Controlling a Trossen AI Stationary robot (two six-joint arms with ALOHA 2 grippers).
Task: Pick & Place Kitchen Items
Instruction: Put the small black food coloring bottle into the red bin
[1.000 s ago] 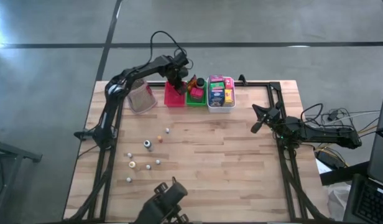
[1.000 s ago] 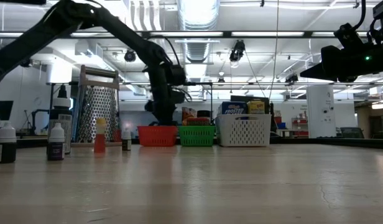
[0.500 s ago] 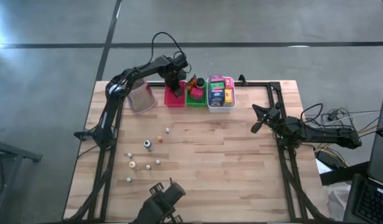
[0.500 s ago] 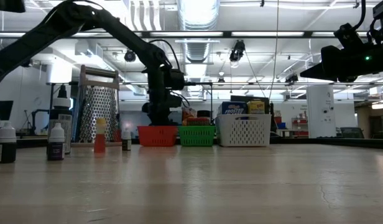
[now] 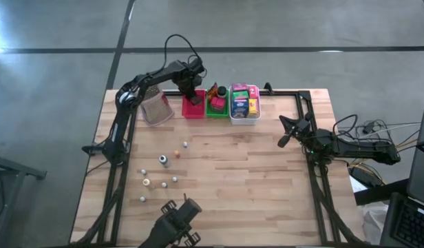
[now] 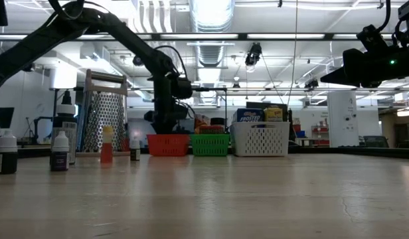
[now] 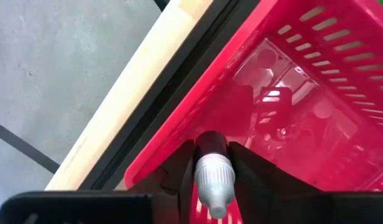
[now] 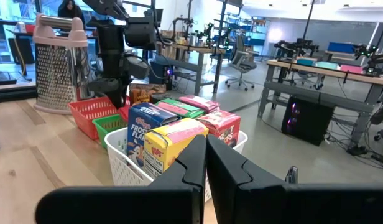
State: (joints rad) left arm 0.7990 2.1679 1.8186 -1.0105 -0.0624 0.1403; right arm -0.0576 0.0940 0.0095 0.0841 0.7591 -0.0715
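A tiny pale-capped dark bottle (image 7: 211, 177) sits clamped in the left gripper (image 7: 210, 180) above the red perforated plastic tray (image 7: 316, 93) at the desk's (image 5: 226, 165) far edge, while the right gripper (image 8: 206, 163), fingers together, waits at the desk's right side.

The left gripper (image 5: 190, 86), clamped on a small bottle (image 7: 211, 180), has shifted only slightly above the red tray.
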